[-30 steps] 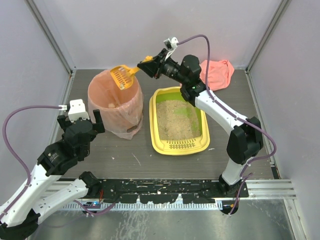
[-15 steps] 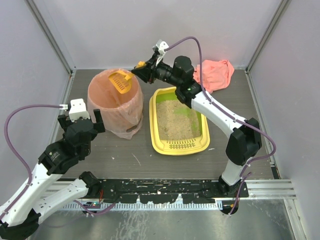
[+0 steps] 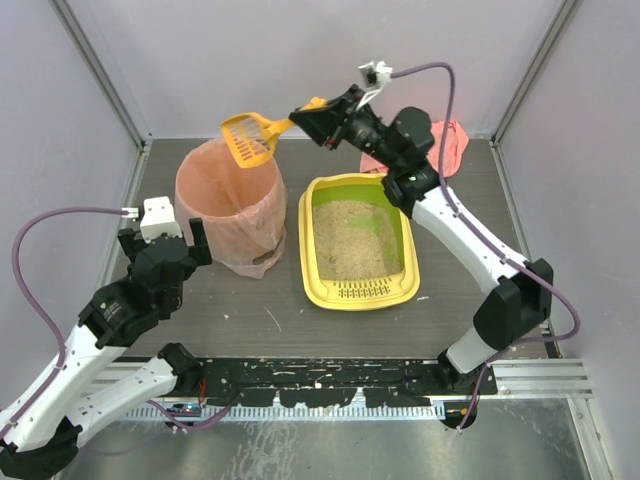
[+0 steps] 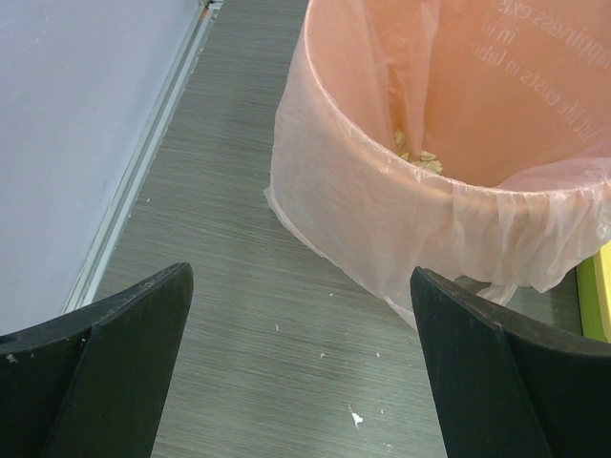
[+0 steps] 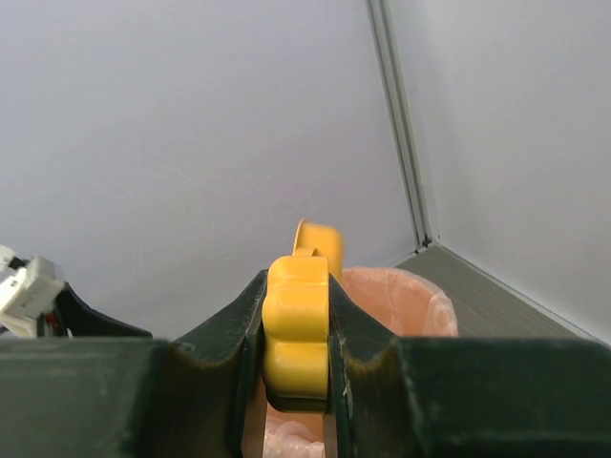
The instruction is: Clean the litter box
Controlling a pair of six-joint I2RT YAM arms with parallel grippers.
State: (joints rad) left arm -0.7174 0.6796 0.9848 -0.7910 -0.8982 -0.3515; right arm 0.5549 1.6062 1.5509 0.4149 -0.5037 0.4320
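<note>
The yellow litter box (image 3: 358, 293) lies at the table's middle, green inner walls, sandy litter inside, slotted grate at its near end. My right gripper (image 3: 313, 113) is shut on the handle of the yellow-orange slotted scoop (image 3: 247, 139), held high over the far rim of the round pink-bagged bin (image 3: 228, 205). In the right wrist view the scoop handle (image 5: 300, 324) is clamped between my fingers, with the bin (image 5: 401, 301) below. My left gripper (image 3: 160, 240) is open and empty, well above the table left of the bin (image 4: 449, 143), which holds a few clumps.
A pink cloth (image 3: 445, 145) lies at the back right behind the right arm. Small white crumbs (image 4: 355, 417) dot the dark table between my left fingers. Grey walls enclose the table on three sides.
My right gripper dipped the scoop into the bin's mouth, then lifted it up and back toward the far rim. The left arm has not moved.
</note>
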